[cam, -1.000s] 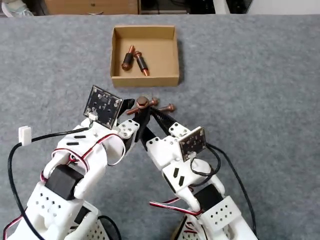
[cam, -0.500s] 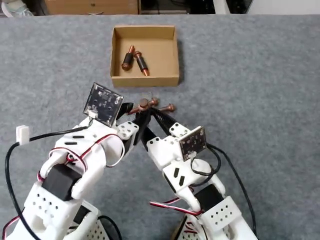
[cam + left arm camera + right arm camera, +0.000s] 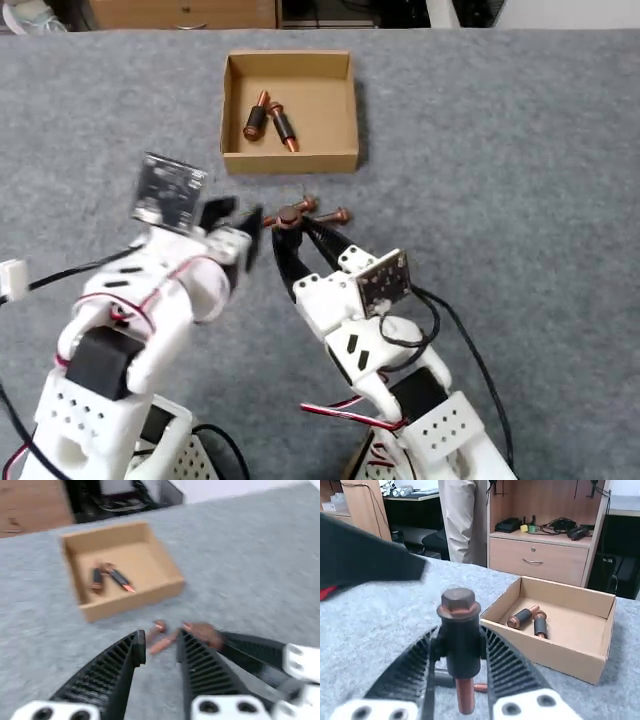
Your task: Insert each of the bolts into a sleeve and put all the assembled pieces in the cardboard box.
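right fingers [image 3: 415,672] clamped on sleeve [image 3: 461,650], bolt [image 3: 458,600] through it, just in front of cardboard box [image 3: 555,652] | left fingers [image 3: 120,665] slightly apart, empty | guessing stiff, light, slick metal, so hold by the sleeve

The left arm fills the lower left of the high view, its left gripper [image 3: 160,647] parted and empty, tips reaching toward centre. Up from bottom centre comes the right arm, right gripper [image 3: 460,634] clamped on an upright sleeved bolt [image 3: 461,652].

No words or numbers can be read here. The cardboard box [image 3: 290,160] is plain brown. Any print on the small board [image 3: 170,190] is too tiny to read.
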